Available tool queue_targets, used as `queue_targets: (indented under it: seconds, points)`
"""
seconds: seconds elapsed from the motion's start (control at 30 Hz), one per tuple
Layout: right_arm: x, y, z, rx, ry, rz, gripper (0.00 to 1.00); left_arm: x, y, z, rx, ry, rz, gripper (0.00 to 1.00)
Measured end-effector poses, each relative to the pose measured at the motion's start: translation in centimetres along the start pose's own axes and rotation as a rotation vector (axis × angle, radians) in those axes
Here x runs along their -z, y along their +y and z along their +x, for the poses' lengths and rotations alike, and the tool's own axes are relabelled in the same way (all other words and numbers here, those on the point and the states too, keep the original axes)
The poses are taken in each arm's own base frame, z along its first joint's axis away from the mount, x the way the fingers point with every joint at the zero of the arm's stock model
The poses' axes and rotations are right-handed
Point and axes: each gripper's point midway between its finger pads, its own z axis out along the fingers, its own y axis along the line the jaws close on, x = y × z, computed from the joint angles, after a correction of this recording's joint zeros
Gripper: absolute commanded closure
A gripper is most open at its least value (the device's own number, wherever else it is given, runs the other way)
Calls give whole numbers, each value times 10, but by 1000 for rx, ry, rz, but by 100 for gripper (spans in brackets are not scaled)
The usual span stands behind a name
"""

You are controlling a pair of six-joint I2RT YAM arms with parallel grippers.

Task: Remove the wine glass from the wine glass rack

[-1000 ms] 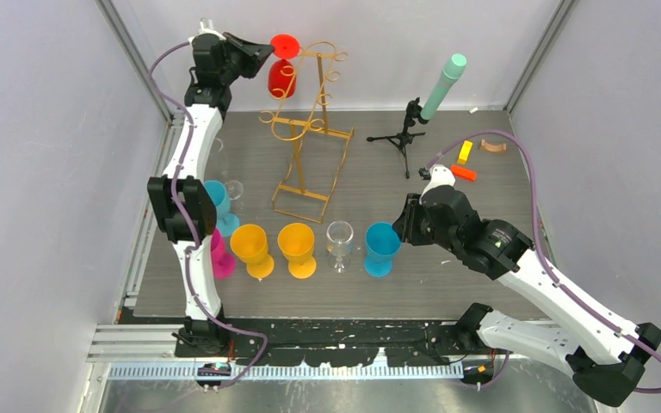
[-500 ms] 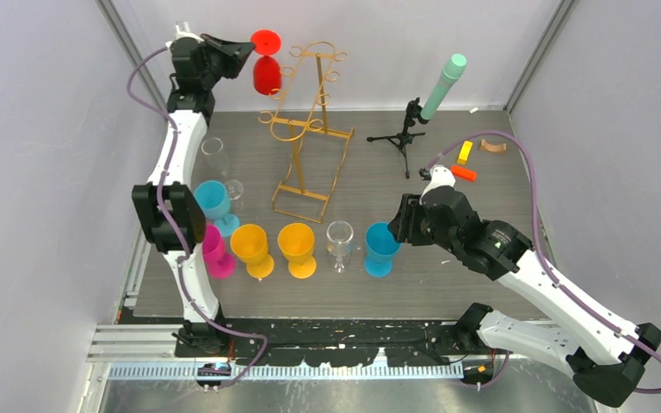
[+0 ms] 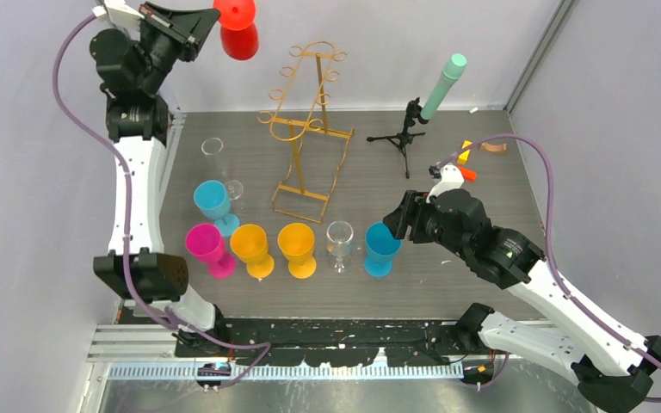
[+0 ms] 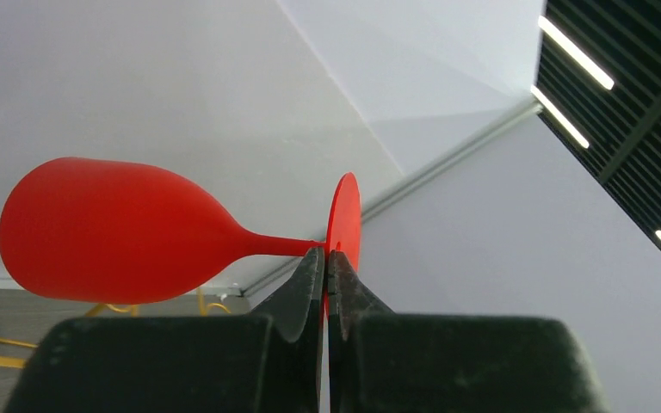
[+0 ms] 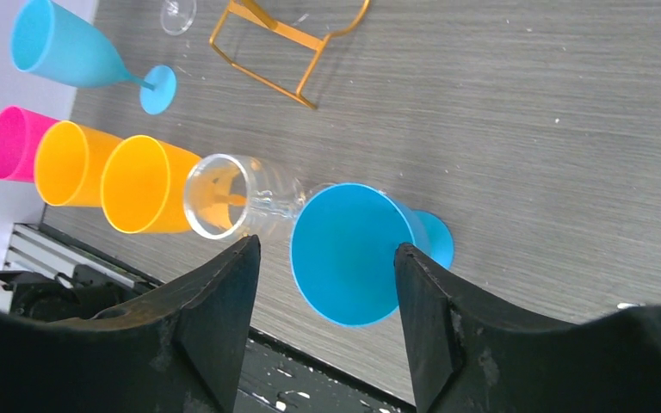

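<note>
2 fingers of the left hand (image 4: 325, 258) pinch the rim of the red wine glass's foot, holding it high, up and left of the gold wine glass rack (image 3: 305, 129) and apart from it. Right hand (image 5: 327, 254) is spread just short of a blue glass (image 5: 349, 275) standing on the surface (image 3: 379, 172).

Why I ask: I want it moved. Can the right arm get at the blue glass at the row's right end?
Probably yes: the right gripper stands open at that blue glass, nothing between; the clear glass crowds its other side.
</note>
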Motion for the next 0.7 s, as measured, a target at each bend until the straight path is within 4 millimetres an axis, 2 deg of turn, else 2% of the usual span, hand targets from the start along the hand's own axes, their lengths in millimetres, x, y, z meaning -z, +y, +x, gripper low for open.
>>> queue_targets:
  seconds: [0.13,0.27,0.43,0.57,0.7]
  points:
    - [4,6,-10,-16,-44,-31,27,28,-48,7,26,31,98,100]
    - [6,8,-20,-32,-89,-39,26,51,-78,16,126,58,177,100]
    - [8,20,-40,-59,-137,-59,26,68,-93,37,319,113,236,100]
    - [11,53,-75,-85,-201,-154,26,74,-104,67,530,199,292,100]
    - [23,88,-105,-115,-280,-303,26,77,-112,100,718,302,313,100]
